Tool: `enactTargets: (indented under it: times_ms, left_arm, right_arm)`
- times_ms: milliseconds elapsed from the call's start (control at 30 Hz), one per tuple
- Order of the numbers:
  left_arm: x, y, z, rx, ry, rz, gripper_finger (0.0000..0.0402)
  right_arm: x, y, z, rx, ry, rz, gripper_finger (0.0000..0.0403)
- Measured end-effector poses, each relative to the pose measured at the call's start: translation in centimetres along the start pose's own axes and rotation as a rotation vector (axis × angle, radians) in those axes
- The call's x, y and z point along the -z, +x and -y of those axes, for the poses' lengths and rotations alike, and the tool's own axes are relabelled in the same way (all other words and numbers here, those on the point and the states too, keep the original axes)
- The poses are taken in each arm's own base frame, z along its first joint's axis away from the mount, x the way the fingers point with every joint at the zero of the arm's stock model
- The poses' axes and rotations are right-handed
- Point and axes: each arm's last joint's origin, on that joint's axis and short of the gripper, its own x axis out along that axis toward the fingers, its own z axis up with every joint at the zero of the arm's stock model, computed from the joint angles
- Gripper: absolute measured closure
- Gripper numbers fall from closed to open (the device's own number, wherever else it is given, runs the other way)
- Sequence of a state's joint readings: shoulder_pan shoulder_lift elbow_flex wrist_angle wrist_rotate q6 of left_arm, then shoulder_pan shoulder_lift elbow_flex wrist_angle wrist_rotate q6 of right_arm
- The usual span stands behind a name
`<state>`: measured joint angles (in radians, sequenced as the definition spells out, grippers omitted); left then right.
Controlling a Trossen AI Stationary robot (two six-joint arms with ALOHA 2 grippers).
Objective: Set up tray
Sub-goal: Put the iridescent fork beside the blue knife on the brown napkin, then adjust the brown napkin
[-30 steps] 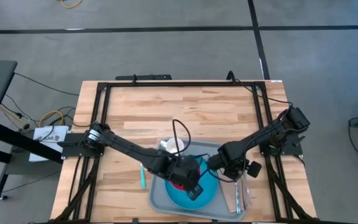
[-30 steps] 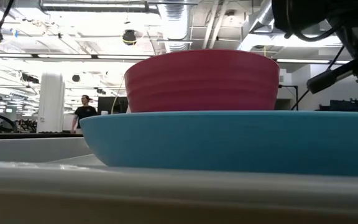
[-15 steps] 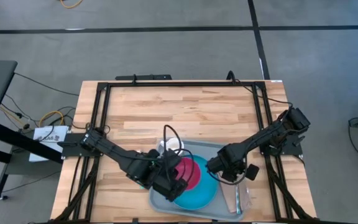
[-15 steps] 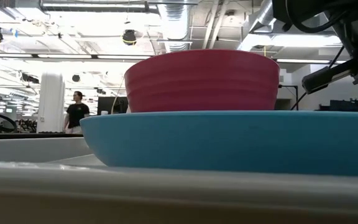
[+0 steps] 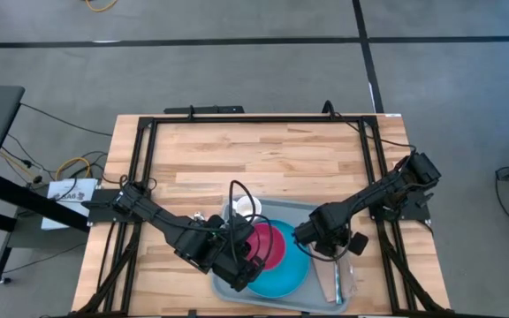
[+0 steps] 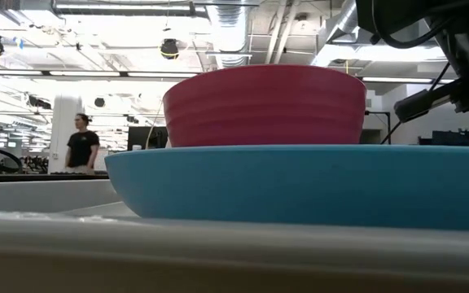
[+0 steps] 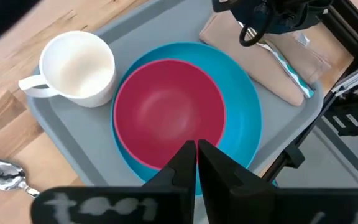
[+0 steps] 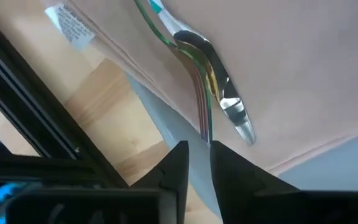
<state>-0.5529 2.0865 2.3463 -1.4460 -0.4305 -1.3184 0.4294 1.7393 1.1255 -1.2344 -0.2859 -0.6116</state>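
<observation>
In the low view, the blue plate (image 6: pixel 316 183) ran off the right edge, and the tray's near rim (image 6: pixel 218 252) was a blur. From above, the left arm covered the tray's left edge (image 5: pixel 221 284). The label (image 8: pixel 72 26) on the napkin (image 8: pixel 303 68) was too small to read.

The left tool (image 7: pixel 196 163), fingers together, hangs over a red bowl (image 7: pixel 168 114) on a blue plate (image 7: pixel 241 118) in the grey tray (image 7: pixel 73 134), beside a white mug (image 7: pixel 76 65); a spoon (image 7: pixel 2 174) lies on the desk (image 7: pixel 8 93).
</observation>
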Motion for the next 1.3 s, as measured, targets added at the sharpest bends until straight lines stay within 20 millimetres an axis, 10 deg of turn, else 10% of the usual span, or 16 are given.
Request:
enactTargets:
  times_ms: [667,1300]
  left_arm:
    - [0.1,-0.1,0.0,-0.009,0.010,0.039,0.0397]
    - [0.7,-0.4,0.2,-0.005,0.025,0.041,0.0397]
  right_arm:
    - [-2.5,0.4,-0.9,-0.048,0.282,0.179,0.0330]
    - [-5.9,1.4,-3.7,0.098,0.021,0.280,0.0402]
